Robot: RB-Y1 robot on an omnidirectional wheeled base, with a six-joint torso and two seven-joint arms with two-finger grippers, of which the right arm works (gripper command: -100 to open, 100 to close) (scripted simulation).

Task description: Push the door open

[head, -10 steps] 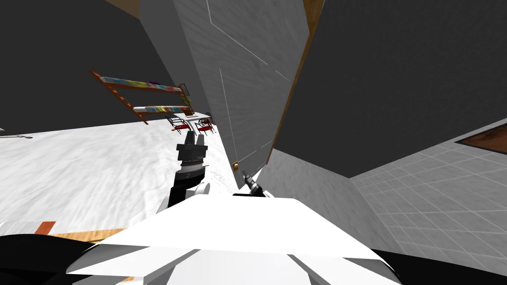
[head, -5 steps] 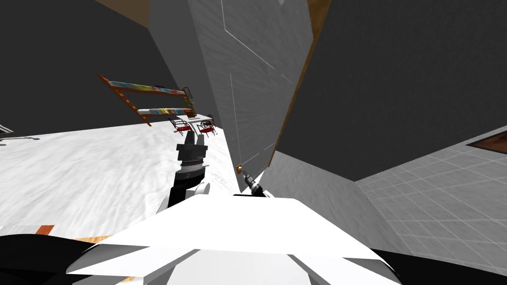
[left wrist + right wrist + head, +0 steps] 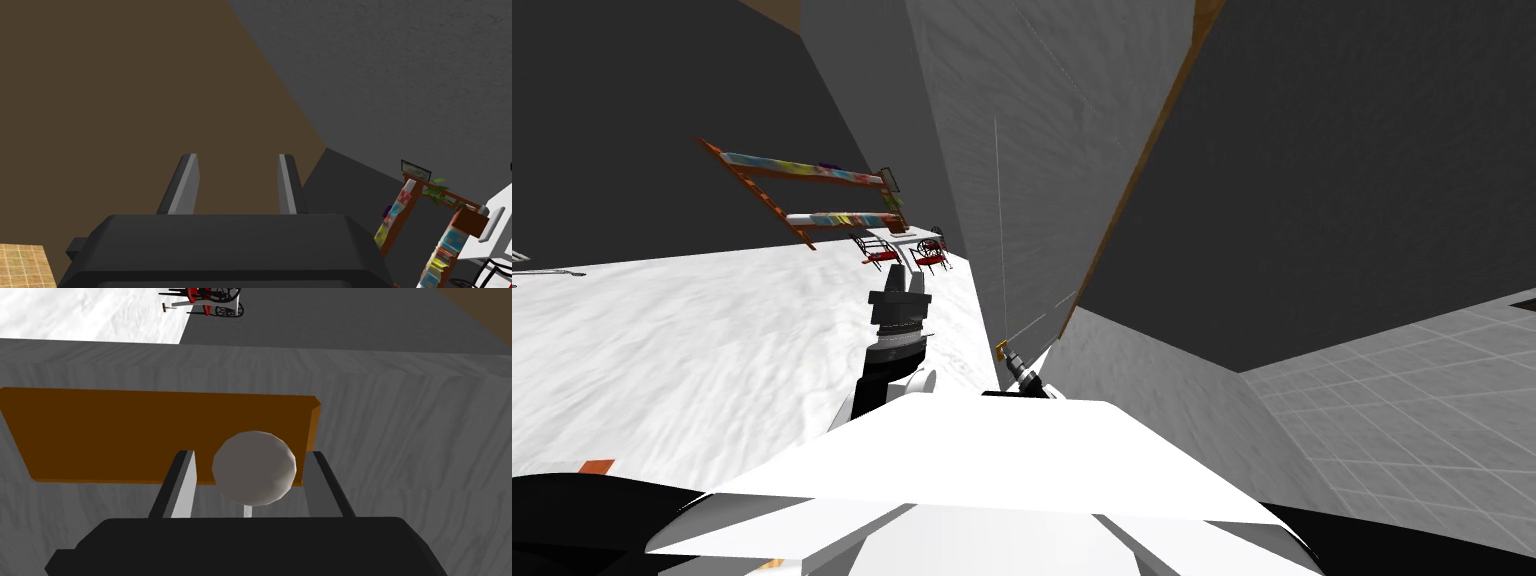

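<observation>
The grey door point(image 3: 1032, 160) stands ajar, with a brown frame edge point(image 3: 1132, 180) beside it. My right gripper point(image 3: 1010, 356) is at its orange handle plate point(image 3: 125, 433). In the right wrist view the right gripper point(image 3: 250, 455) is open, its fingers point(image 3: 185, 483) standing either side of the round grey knob point(image 3: 254, 468) with a small gap on each side. My left gripper point(image 3: 902, 285) hangs out over the white floor, left of the door. In the left wrist view the left gripper point(image 3: 237, 157) is open and holds nothing.
Beyond the door lies a white floor point(image 3: 712, 340) with a colourful bunk-like rack point(image 3: 812, 195) and red chairs point(image 3: 907, 255) far off. A dark wall point(image 3: 1362, 150) rises on the right above a grey tiled floor point(image 3: 1412, 400).
The door has swung farther away, its frame edge shifting right in the head view. My right gripper stays at the knob. The left arm has not moved.
</observation>
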